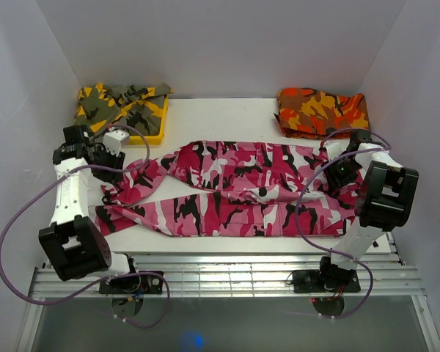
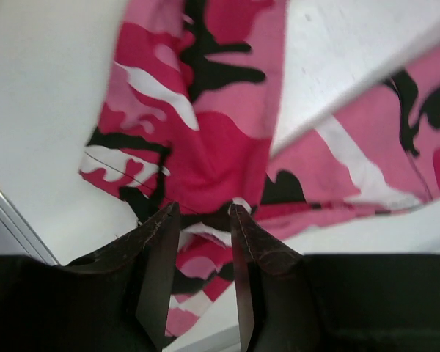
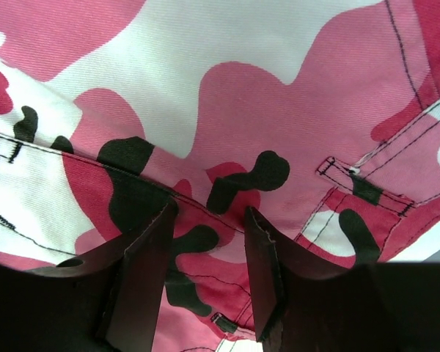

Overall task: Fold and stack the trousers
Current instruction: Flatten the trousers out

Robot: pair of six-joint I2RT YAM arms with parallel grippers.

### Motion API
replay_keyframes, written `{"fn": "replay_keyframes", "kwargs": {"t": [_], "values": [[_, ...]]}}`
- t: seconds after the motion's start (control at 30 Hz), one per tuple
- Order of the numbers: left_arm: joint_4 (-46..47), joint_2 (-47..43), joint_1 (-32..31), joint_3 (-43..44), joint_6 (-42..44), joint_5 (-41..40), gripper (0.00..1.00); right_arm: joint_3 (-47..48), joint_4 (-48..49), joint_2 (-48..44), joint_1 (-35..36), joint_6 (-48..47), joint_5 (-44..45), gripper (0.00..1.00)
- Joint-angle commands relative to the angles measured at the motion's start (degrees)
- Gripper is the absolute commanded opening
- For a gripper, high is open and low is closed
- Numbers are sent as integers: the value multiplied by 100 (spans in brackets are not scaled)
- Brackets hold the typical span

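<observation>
**Both grippers part open, fold about to go**

The trousers (image 1: 235,191) lie spread across the table (image 1: 220,117), legs left, waist right. Left gripper (image 2: 203,211) is opening, a leg hem below its fingers. Right gripper (image 3: 209,209) looks part open over a waistband fold. This looks like the first fold: lift the legs clear and carry them right onto the waist while the right anchors.

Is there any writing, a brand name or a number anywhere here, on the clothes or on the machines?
None: no word, brand, number or sign can be read in any view.
The trousers show only camouflage pattern and stitching, no label.
The orange-red garment and the yellow-olive garment show no tag.
The left arm and the right arm carry no readable marking.
</observation>
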Motion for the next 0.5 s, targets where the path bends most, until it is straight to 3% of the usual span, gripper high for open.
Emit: {"fn": "replay_keyframes", "kwargs": {"t": [0.0,0.2,0.47], "values": [[-1007,-588,-2,-430,1906,442,45,268,-269,-274,-22,-66,-196,49],[-1359,-440,-336,-931,2216,144,43,286,-321,-283,-30,-58,-170,49],[-684,-255,-425,-1494,2015,-392,40,338,-365,-247,-22,-40,-214,49]]}}
